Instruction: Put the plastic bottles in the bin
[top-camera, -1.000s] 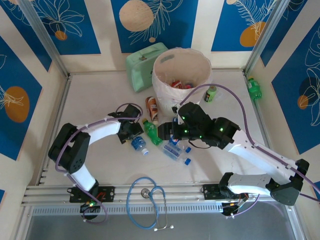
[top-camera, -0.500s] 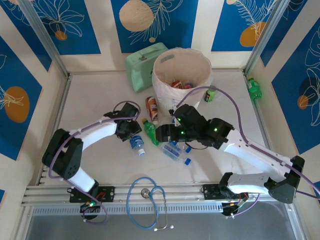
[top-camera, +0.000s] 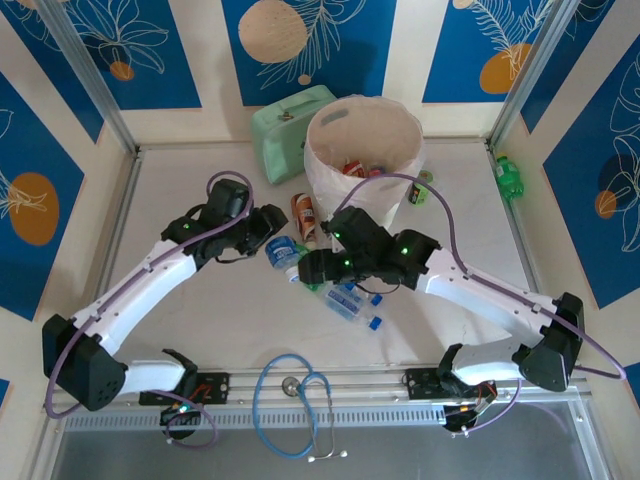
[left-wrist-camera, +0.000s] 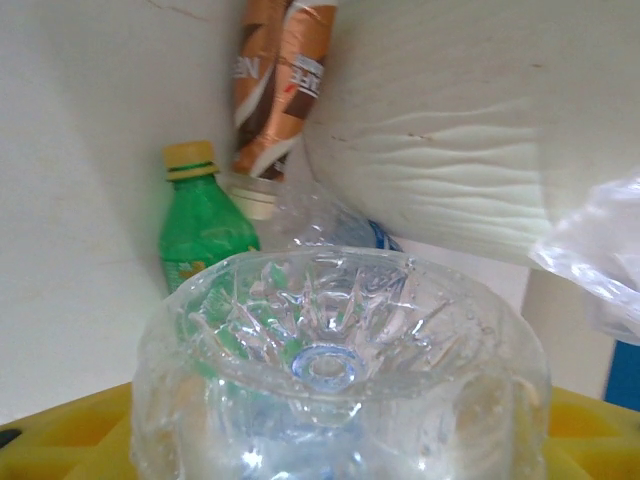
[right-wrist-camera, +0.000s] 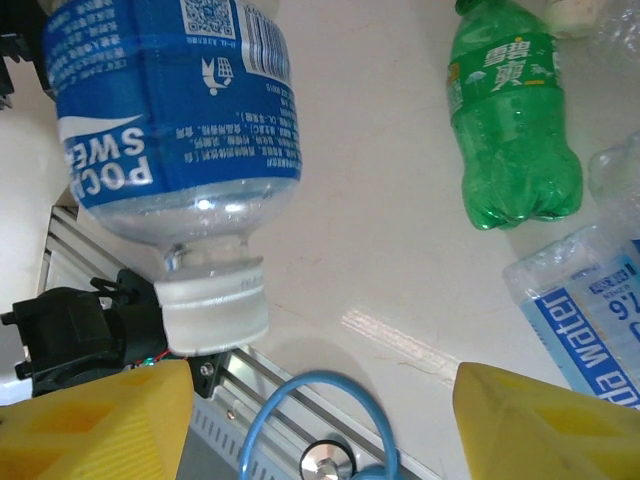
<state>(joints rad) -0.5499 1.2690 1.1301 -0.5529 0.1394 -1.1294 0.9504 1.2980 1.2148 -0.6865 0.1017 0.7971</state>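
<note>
**A:** Where is the blue-labelled bottle (top-camera: 284, 252) right now?

**B:** It's in the centre of the top view, off the table. The left gripper (top-camera: 266, 238) is clamped on its base end. In the left wrist view the ribbed base sits low in the middle between the yellow pads (left-wrist-camera: 60, 445). The bin (top-camera: 330, 180) is up and to the right of it, at upper centre, with red-labelled bottles already inside.

**A:** What could spoil the carry?

**B:** I'd worry about the hold first. The whole body and its white cap (right-wrist-camera: 215, 305) stick out past the fingers. The wall looks thin and slick, so it may swing, crush or slide free. The bin's rim is also tall. If the lift is too low, the cap end could strike the wall and shove the bin, or snag the bag.

**A:** Does the other arm matter?

**B:** Yes. The right gripper (top-camera: 306, 268) hangs just below and to the right of the bottle. Its fingers are spread with nothing between them, and it is over the green bottle (right-wrist-camera: 510, 120). Its wrist lies between the held bottle and the bin, so a straight sweep risks a knock.

**A:** Is anything else at risk?

**B:** The brown-labelled bottle (top-camera: 303, 215) lies just beside the bin's foot. A clipped pass could send it rolling.
</note>
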